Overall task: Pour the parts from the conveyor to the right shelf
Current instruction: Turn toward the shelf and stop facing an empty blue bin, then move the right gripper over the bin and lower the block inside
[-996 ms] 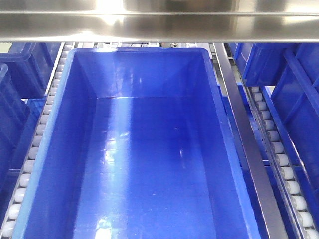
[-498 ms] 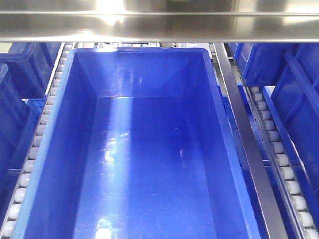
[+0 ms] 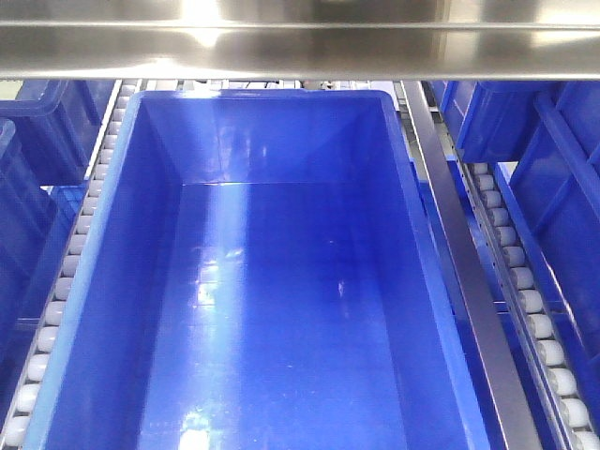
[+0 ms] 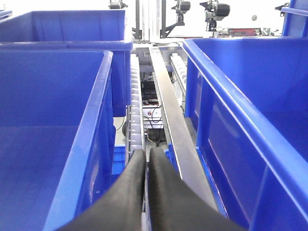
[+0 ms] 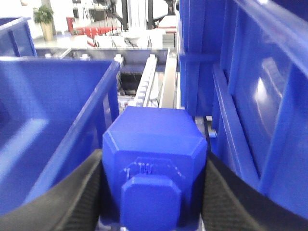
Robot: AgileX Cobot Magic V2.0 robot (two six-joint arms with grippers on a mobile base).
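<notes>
writing: none legible | glossy blue plastic bin [image 3: 272, 281] filling centre frame on white rollers [image 3: 66, 272] | left tool [image 4: 146, 166] pressing closed, empty | right tool [image 5: 151, 192] gripping angular blue part [image 5: 154, 159], lower centre

No text, label, brand, number or sign can be read in any view. The blue block [image 5: 154, 168] held in the right wrist view carries faint raised markings on its near face, toward 6 o'clock, but they are too blurred to read. The equipment at 12 o'clock in the left wrist view is too small and overexposed to show any lettering.
</notes>
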